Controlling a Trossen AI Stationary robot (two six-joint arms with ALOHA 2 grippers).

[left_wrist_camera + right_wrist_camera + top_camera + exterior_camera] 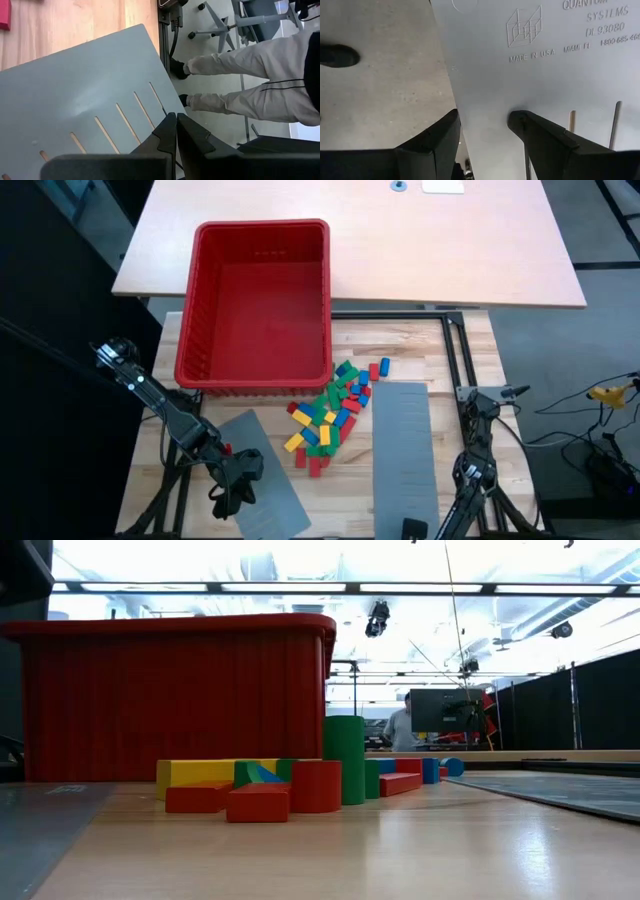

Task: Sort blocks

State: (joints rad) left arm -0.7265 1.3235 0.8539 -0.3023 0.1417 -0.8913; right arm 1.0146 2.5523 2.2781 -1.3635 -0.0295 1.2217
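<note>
Resting unsorted beside the red bin point(260, 300): blocks point(330, 415), both arms idle.

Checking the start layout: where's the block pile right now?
High view: the blocks lie mid-table in a loose pile just below the red bin, between the two grey slotted panels.

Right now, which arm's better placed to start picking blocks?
Probably the right. Its gripper is open over the grey slotted panel beside the pile of blocks. The left gripper is shut over the other grey panel, though slightly nearer to the pile.
</note>
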